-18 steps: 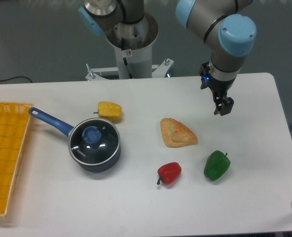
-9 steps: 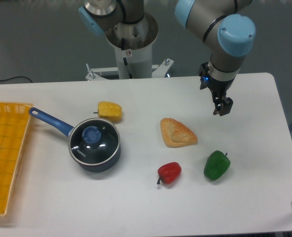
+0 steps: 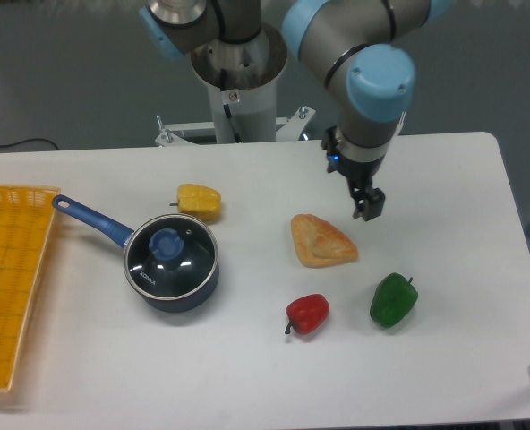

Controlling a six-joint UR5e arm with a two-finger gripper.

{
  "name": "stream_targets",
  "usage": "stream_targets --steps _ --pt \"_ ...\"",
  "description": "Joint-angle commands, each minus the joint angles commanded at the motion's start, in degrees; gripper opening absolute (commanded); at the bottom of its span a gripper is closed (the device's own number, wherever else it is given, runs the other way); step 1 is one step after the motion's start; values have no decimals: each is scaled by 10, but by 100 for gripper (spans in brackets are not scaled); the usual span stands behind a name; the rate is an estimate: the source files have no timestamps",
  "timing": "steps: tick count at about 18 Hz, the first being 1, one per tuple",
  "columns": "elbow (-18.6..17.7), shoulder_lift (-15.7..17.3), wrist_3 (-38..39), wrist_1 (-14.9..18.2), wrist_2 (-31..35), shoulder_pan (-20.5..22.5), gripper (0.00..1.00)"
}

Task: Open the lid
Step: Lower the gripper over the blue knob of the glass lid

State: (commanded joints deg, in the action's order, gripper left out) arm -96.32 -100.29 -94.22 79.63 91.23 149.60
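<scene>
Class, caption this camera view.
Gripper hovers above the pastry, far from the lid on its saucepan.

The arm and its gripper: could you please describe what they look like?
The arm has grey metallic tube links with light blue plastic caps on its round joints. Its wrist narrows to a small black gripper with two short dark fingers and a small blue light glowing on the body. A black cable and a small label are visible.
</scene>
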Motion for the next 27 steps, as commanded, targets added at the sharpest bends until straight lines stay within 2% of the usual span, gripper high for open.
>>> stream_targets --steps 3,10,14,17,21,27 --pt "-17 11 44 -1 -30 -27 100" --pt "-12 2 298 -2 -39 -153 100" --pt "-9 -3 383 -2 -47 -204 100" --pt "-5 -10 461 -31 -47 -237 100" --pt "-1 -35 480 -68 -41 -275 100" --pt "37 -61 470 -68 -40 -292 100"
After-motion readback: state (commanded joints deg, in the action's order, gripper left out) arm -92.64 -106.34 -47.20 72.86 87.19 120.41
